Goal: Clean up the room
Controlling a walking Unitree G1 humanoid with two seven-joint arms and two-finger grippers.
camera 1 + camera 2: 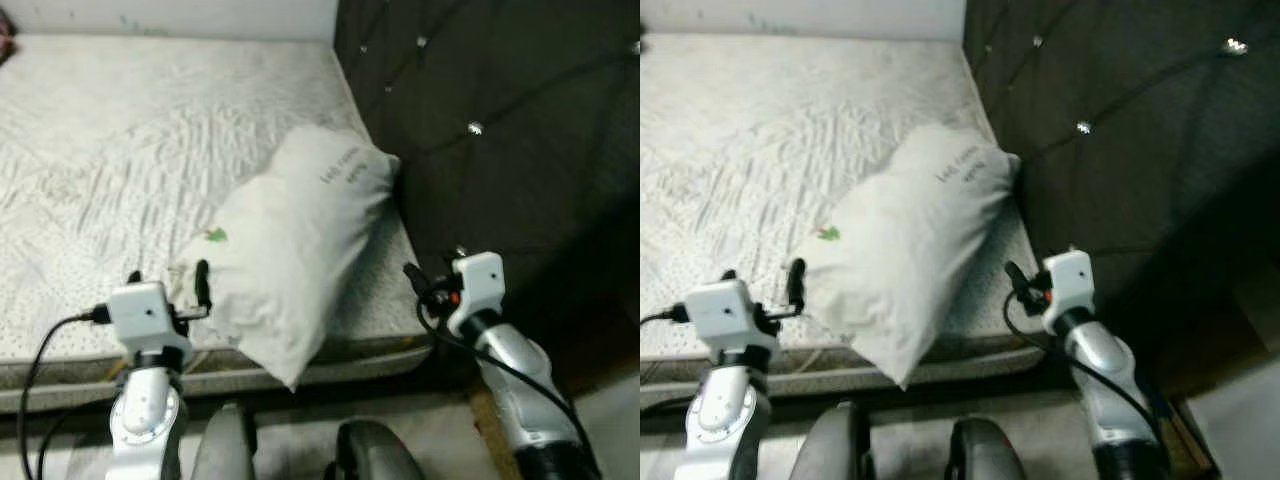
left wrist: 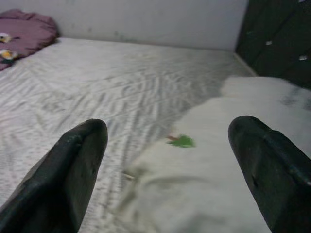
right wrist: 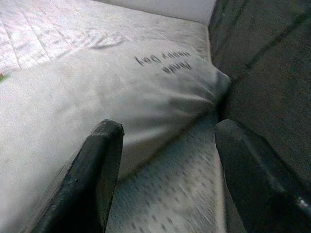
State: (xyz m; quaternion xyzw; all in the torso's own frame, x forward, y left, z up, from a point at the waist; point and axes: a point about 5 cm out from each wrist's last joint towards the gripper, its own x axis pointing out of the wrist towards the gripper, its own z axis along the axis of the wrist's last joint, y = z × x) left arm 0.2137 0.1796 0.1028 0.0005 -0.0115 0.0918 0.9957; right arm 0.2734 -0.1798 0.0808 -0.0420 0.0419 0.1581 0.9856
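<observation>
Left eye view, white pillow [image 1: 285, 245] with green mark, dark lettering, both end effectors spread wide, empty.

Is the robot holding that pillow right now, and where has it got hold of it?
No, nothing is held. Both tools are open: the left tool by the pillow, the right tool beside it.

One white pillow [image 1: 285, 250]; one mattress [image 1: 120, 130]; one dark headboard [image 1: 500, 120]; one purple cushion [image 2: 24, 31]
</observation>
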